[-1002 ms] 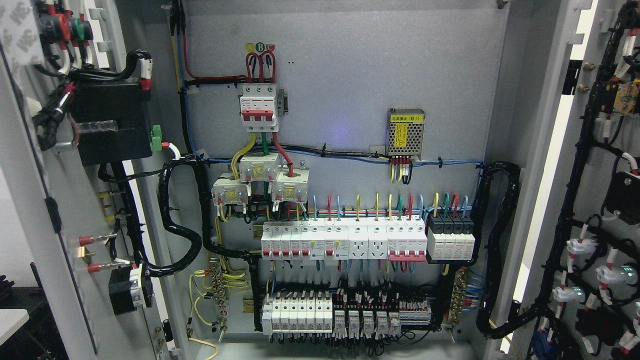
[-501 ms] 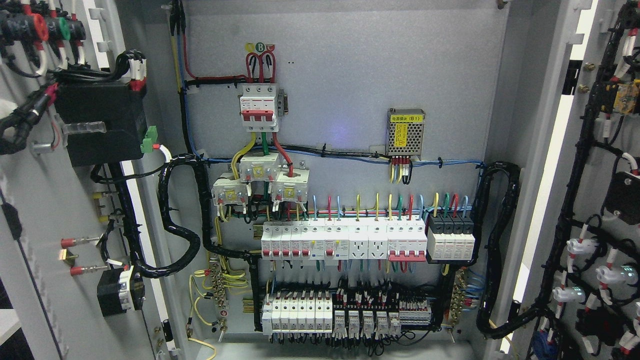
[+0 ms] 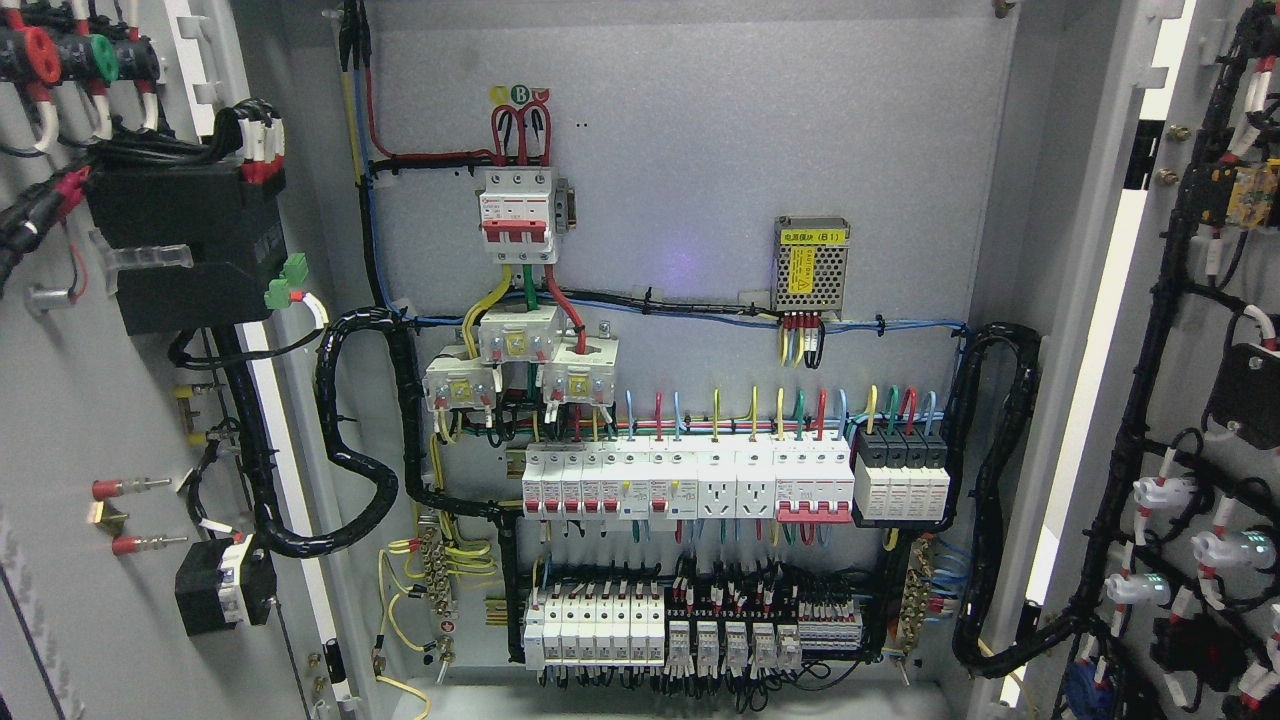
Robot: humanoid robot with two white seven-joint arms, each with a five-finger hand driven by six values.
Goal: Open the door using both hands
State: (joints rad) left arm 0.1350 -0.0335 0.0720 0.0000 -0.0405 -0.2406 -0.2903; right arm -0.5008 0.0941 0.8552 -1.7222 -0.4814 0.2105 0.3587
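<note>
An electrical cabinet fills the head view with both doors swung out. The left door (image 3: 70,420) shows its grey inner face at the picture's left, carrying a black box (image 3: 175,250), wiring and red-tipped terminals. The right door (image 3: 1190,330) stands open at the right edge, its inner face lined with black cable looms and indicator lamp backs. Between them the back panel (image 3: 700,150) is fully exposed. Neither of my hands nor any arm shows in the picture.
On the back panel sit a red-and-white breaker (image 3: 517,215), a perforated power supply (image 3: 811,263), a middle row of white breakers (image 3: 690,485) and a lower terminal row (image 3: 690,630). Thick black cable looms (image 3: 355,440) curve from each door into the cabinet.
The left door has swung further outward to the left: its black box, wiring and terminals shifted left and the door's edge left the picture. The right door and the panel are unchanged.
</note>
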